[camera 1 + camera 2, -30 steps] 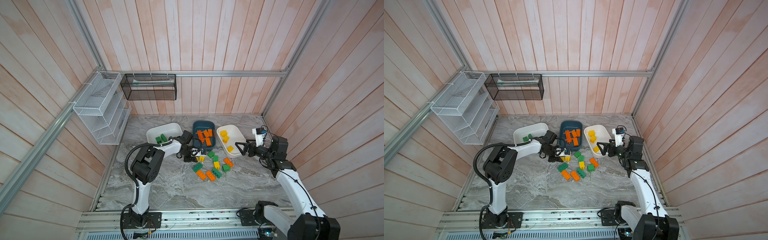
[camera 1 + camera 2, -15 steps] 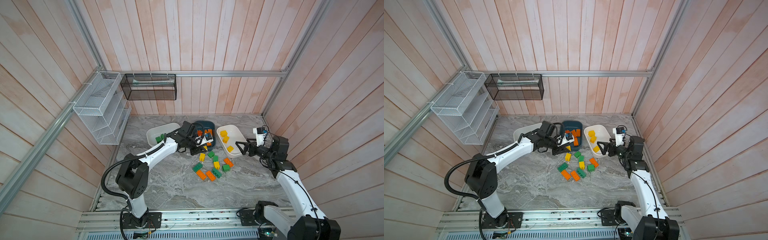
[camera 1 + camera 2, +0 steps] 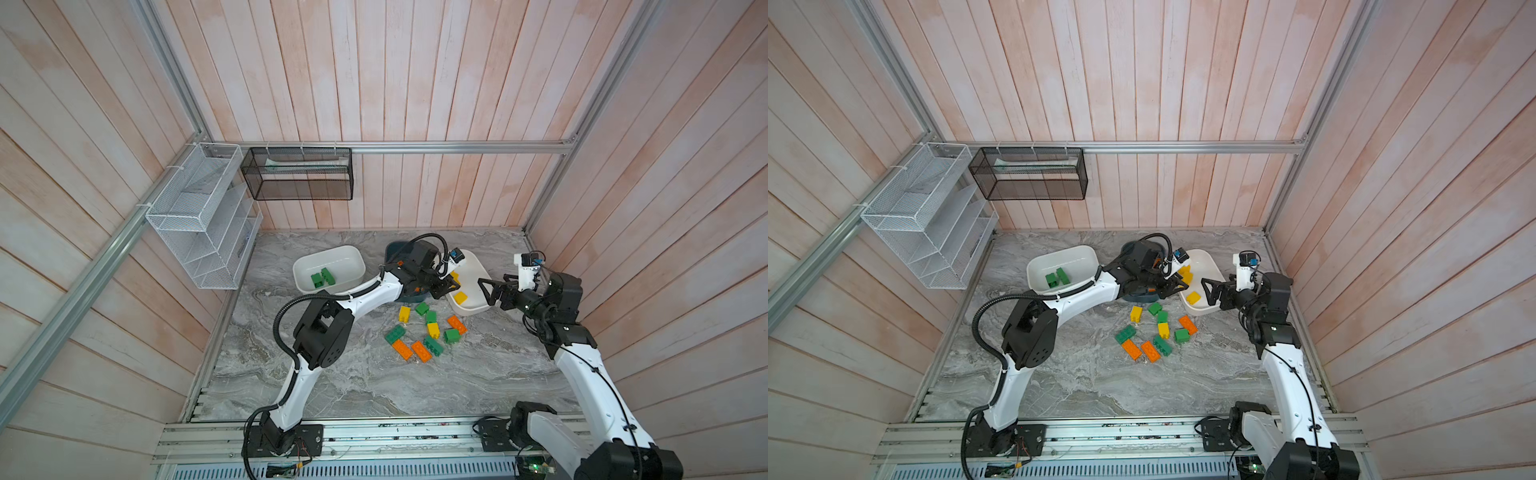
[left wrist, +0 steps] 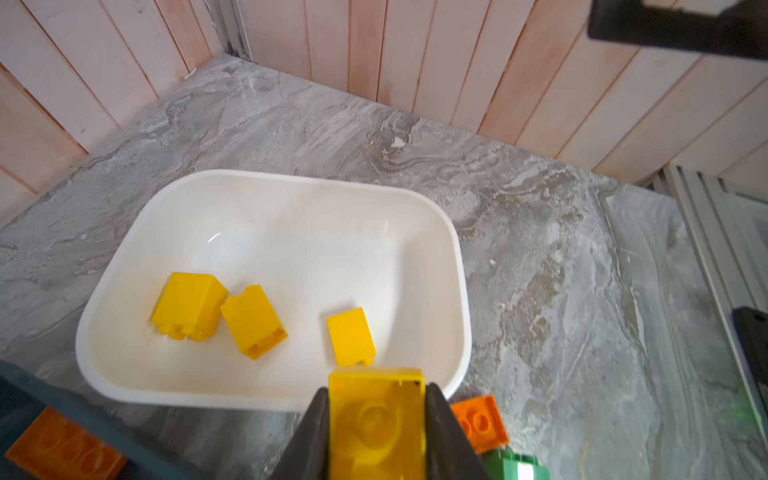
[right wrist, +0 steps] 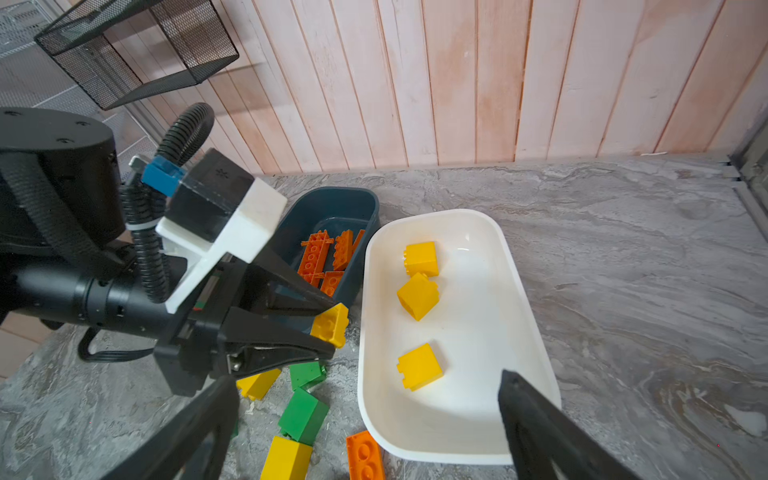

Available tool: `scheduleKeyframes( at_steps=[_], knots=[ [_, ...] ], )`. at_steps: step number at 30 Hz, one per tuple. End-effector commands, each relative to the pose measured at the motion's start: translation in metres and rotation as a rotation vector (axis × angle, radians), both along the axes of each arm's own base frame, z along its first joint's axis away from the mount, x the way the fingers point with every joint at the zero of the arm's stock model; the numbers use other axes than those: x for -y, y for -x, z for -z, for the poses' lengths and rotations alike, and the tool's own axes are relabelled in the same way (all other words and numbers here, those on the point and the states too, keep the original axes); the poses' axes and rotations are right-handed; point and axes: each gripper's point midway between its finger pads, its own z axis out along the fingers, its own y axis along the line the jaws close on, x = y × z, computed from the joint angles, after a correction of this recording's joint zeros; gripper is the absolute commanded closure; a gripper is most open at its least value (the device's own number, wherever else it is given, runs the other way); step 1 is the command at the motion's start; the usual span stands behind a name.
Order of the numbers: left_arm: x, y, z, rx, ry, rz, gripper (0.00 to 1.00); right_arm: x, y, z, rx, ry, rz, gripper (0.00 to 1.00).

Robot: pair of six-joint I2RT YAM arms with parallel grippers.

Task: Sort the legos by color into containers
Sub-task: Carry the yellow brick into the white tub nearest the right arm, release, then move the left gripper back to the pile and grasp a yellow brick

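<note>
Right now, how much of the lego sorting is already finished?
Done: three yellow bricks in one white tub, two green bricks in the other white tub, orange bricks in the teal tub. In hand: left gripper holds a fourth yellow brick. Left: ten loose bricks on the table.

Glossy plastic tub (image 4: 311, 249), smooth plastic lego (image 4: 376, 424)

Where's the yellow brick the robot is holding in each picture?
In both top views: at the left gripper tips, too small to make out.
Left wrist: yellow brick close up between the jaws.
Right wrist: pinched just outside the white tub rim.
Shared landmark: that tub, holding loose yellow bricks.
</note>
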Motion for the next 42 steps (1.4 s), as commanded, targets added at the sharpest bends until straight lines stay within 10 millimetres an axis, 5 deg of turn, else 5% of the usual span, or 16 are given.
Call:
scheduleKeyframes(
  at_steps=[1,7,15,22,28,32,36,42],
  knots=[
    [0.026,-0.01,-0.007,-0.003,0.06,-0.039,0.71,0.01,0.0,0.003,0.003,0.029,0.042,0.02],
    [0.044,-0.019,0.027,-0.047,0.014,-0.066,0.69,0.015,-0.001,0.0,0.01,0.038,0.059,0.02],
    [0.04,0.001,-0.011,-0.008,0.05,0.025,0.35,0.014,0.001,-0.007,0.02,0.039,0.054,0.02],
    [-0.021,0.028,-0.036,-0.029,-0.036,0.094,0.26,0.01,0.006,-0.002,0.003,0.026,0.029,0.02],
    [-0.089,0.027,-0.03,-0.143,-0.203,-0.183,0.26,0.007,0.007,0.002,-0.009,0.003,0.019,0.02],
    [-0.12,0.037,-0.015,-0.329,-0.245,-0.478,0.29,0.006,0.007,0.005,-0.018,-0.009,0.015,0.02],
    [-0.13,0.055,0.008,-0.398,-0.277,-0.66,0.29,0.005,0.007,0.007,-0.019,-0.018,0.013,0.02],
    [-0.143,0.056,0.049,-0.409,-0.302,-0.83,0.29,0.005,0.009,0.007,-0.016,-0.022,0.012,0.02]
  ],
)
